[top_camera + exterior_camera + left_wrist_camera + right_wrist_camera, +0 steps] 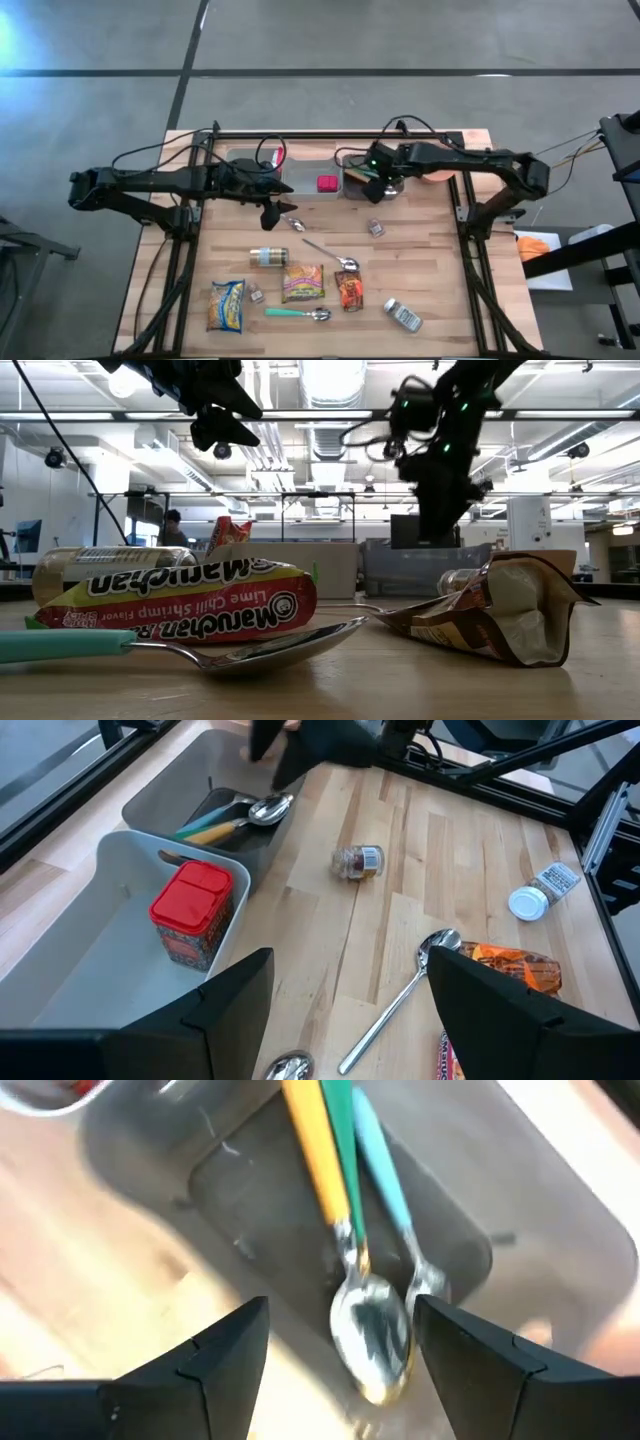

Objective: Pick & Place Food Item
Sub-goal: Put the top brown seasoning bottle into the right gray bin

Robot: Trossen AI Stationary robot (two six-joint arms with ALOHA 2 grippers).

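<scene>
You have the right end effector [340, 1340] open and empty above the spoons [365, 1315] in the grey bin [500, 1200], the left end effector [345, 995] open over the table [400, 850].

Three noodle packets [302, 283], six spoons [298, 314], three bins [140, 935]

Red-lidded food tub [193, 910], upright, white bin [75, 955]

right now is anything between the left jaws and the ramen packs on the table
Nothing visible blocks them. The left gripper hangs open above bare table, and the ramen packs lie nearer the front edge. Only a loose spoon lies close beside it, flat on the wood. The right gripper is over the gray bin.
</scene>
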